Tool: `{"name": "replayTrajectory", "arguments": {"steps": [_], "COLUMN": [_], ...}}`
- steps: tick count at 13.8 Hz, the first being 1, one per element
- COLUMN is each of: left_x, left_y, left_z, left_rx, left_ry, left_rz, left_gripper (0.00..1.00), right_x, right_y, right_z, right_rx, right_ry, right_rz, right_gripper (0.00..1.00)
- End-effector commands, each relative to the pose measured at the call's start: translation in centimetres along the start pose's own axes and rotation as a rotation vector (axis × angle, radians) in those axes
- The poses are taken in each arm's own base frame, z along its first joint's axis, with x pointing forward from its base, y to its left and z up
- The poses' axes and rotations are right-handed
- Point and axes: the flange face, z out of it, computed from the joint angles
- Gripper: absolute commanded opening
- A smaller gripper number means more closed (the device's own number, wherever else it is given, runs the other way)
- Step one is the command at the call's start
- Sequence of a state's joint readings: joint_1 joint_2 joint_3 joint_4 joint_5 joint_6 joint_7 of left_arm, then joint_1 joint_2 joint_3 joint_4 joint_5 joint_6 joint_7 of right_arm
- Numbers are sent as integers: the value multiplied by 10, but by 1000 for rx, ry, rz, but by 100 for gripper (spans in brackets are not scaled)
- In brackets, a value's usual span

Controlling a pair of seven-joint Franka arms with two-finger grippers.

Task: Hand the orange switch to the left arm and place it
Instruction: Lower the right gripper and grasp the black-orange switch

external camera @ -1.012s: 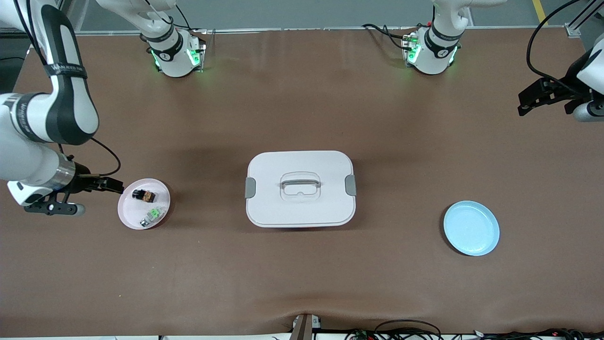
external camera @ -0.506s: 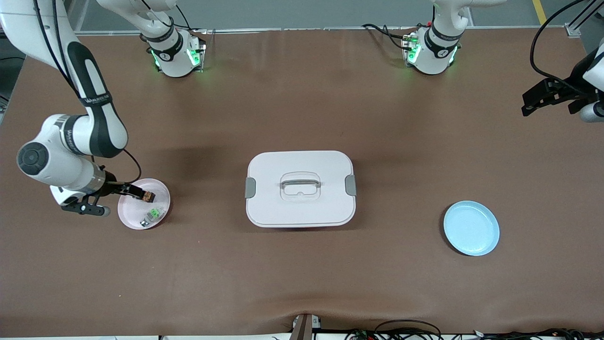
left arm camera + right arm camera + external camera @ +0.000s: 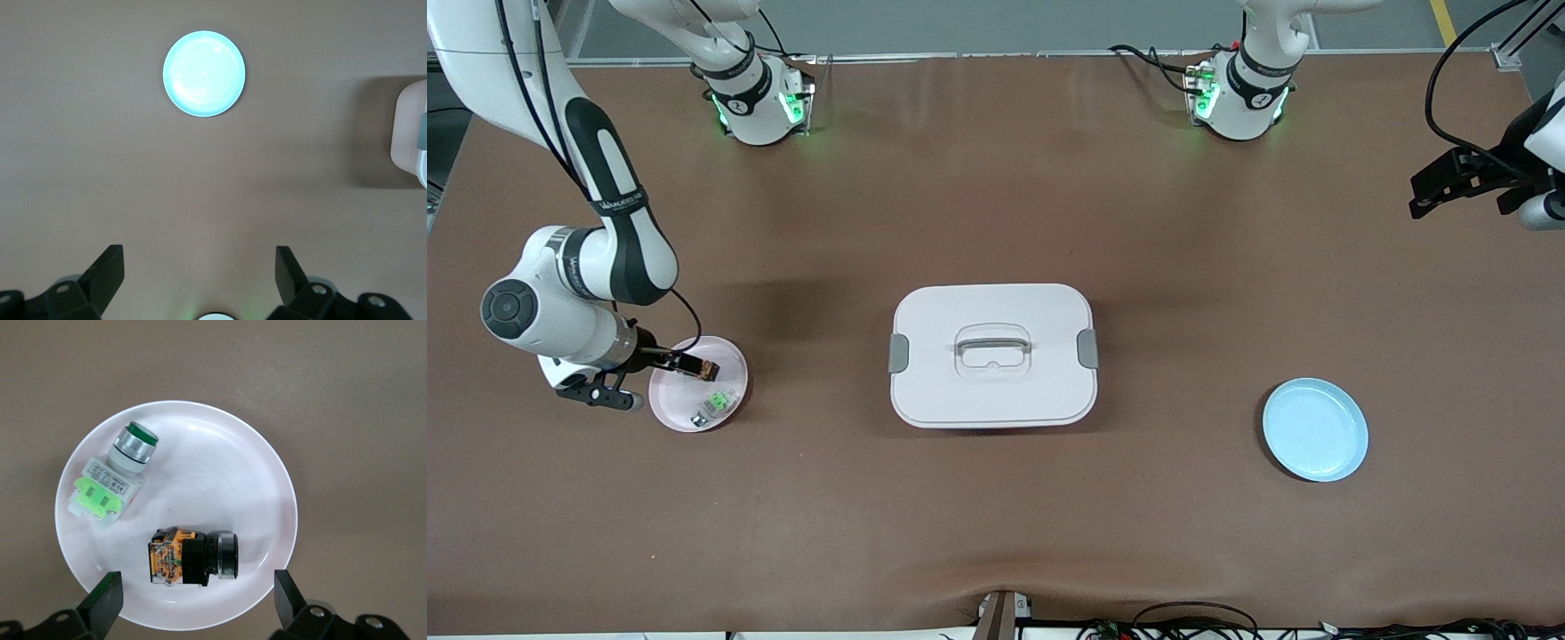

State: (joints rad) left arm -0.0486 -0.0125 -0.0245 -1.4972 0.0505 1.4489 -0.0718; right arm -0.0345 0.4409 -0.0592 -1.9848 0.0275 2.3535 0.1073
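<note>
Brown tabletop (image 3: 996, 516) carries the box (image 3: 992, 356) at frame centre. Right gripper (image 3: 685, 364) has advanced over the pink plate (image 3: 671, 404), fingers apart straddling the orange switch (image 3: 190, 557). Left gripper (image 3: 1427, 191) waits spread, upper right.

Even overhead light, soft shadows, sharp focus

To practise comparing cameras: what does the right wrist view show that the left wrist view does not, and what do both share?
Only the right wrist view shows the pink plate holding the orange switch and the green switch, under the open right gripper. Only the left wrist view shows the blue plate, a corner of the box and the open left gripper. Both show the brown table.
</note>
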Motion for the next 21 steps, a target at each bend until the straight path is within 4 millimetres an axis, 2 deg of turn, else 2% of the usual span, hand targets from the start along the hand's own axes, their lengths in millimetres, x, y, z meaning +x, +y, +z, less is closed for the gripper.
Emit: {"name": "replayTrajectory", "arguments": {"steps": [1,8,17,21], "left_x": [-1,0,-7,-7], "left_y": [1,10,7,7], "left_z": [-4,-1,-9,-9], "left_rx": [-14,-11,-13,-13], "left_ry": [-2,-7,-6,-6], "left_rz": [11,31,29,26], "left_gripper": [100,100,100,100], "right_x": [0,-1,0,0], "right_y": [2,-12,-11,-10], "right_z": [16,35,55,56], "right_rx": [27,27,23,22], "right_ry": [-17,-19,-13,-15], "right_rz": [37,20,13,9], "right_gripper": [100,100,100,100]}}
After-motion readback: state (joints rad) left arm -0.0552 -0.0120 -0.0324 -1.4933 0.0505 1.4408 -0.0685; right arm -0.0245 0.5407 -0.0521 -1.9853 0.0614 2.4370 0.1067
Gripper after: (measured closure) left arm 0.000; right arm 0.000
